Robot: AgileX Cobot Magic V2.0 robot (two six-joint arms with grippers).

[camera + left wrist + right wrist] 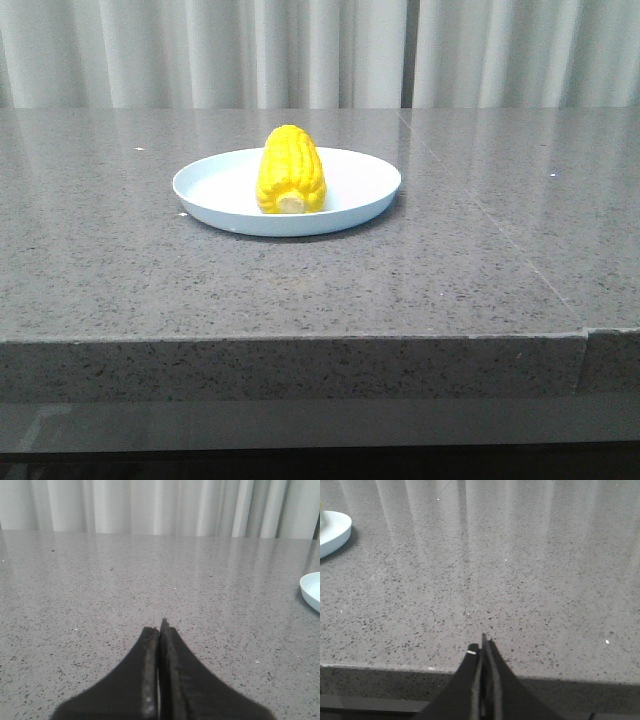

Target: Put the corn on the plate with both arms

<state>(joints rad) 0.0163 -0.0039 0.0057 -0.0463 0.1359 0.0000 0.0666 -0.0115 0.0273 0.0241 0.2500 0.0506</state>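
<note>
The yellow corn [290,171] lies on the pale blue-white plate [357,188] in the middle of the grey stone table, its pale stub end facing me. No arm shows in the front view. My left gripper [159,626] is shut and empty, raised well over bare table, with the plate's rim [311,591] far off to its right side. My right gripper [482,647] is shut and empty at the table's front edge, with the plate's rim [335,530] far off to its left side.
The grey speckled table [480,270] has a seam running from back to front on its right part. Pale curtains [300,50] hang behind the table. The table's front edge [570,680] lies right under the right gripper.
</note>
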